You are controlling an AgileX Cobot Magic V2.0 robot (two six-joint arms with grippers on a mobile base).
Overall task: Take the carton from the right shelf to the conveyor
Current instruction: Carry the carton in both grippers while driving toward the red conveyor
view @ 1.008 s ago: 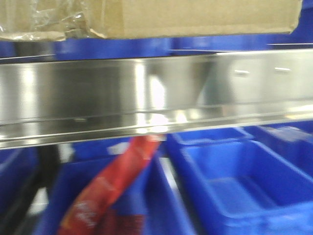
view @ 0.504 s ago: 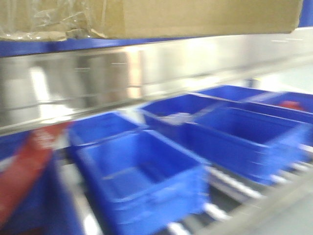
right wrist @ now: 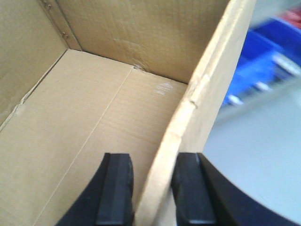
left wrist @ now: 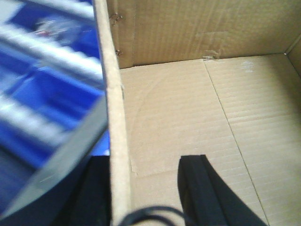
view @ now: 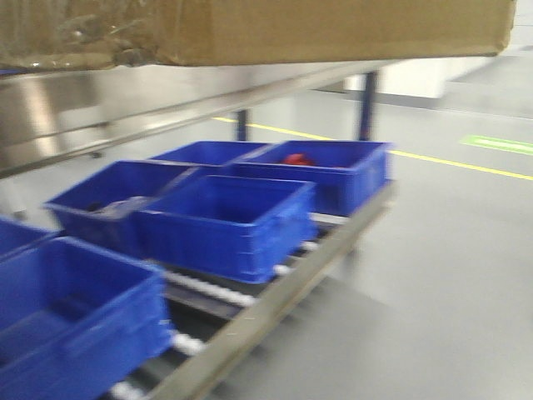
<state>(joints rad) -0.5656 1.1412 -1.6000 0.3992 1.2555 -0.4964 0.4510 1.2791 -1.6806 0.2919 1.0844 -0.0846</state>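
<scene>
Right gripper (right wrist: 151, 162) clamped on carton (right wrist: 94, 108) right wall edge; left gripper (left wrist: 143, 165), 2 fingers (left wrist: 200, 188) straddling left wall (grip: can't tell).

roller rack (view: 275, 296) | blue bins (view: 225, 221) on it | grey floor (view: 400, 275) right of it | yellow line (view: 450, 160), green patch (view: 498, 144) beyond it

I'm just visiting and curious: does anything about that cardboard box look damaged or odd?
Yes. The carton has a kinked, creased top edge on the wall pinched by the right gripper. In the front view, crumpled clear tape bunches at its lower corner.
</scene>
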